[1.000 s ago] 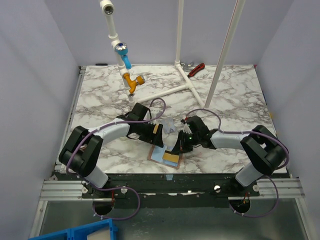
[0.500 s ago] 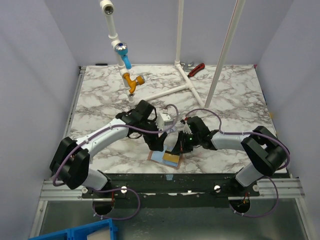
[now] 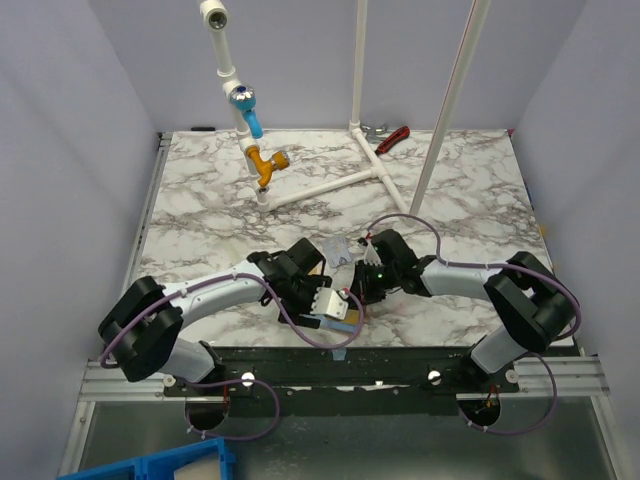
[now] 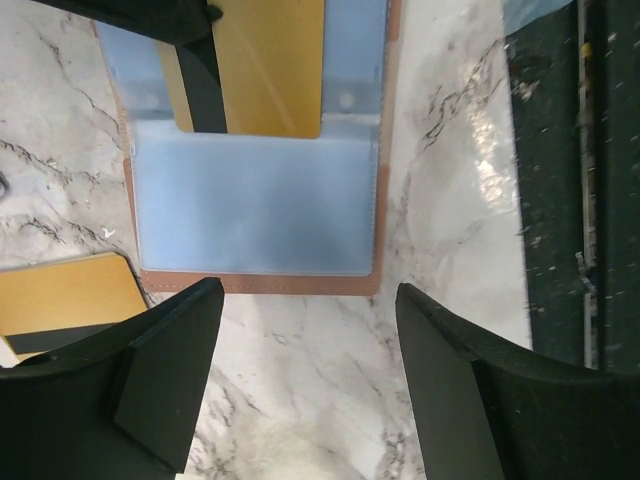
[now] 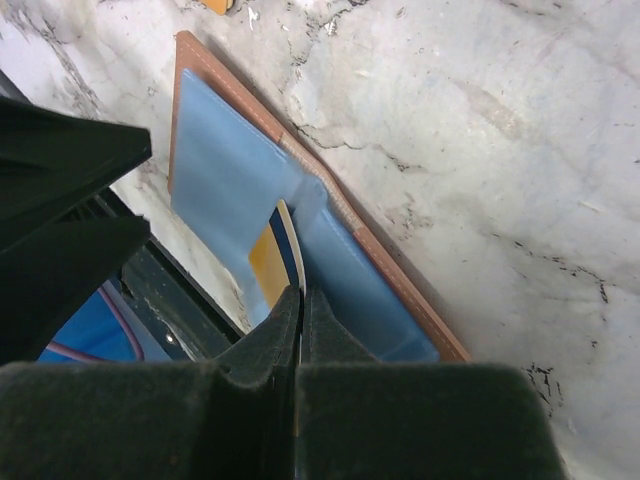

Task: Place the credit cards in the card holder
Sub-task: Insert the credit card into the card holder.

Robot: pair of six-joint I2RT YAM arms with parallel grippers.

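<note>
Marbled table point(image 3: 200, 200), lilac walls point(image 3: 60, 150) around, bears open card holder point(image 4: 255, 215).

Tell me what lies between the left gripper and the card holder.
Only bare marble table, seen in the left wrist view; the open left gripper has its fingertips framing the card holder's near edge.

The left arm point(image 3: 215, 292) has been stretched out and swung down toward the near edge of the table point(image 3: 200, 200), and its elbow has been lowered. The left gripper point(image 4: 308, 290) has been carried from beyond the holder point(image 4: 255, 215) to just above it. The holder is now largely covered in the top view. The fingers seem to have been turned away from the right arm, though that view is crowded.
</note>
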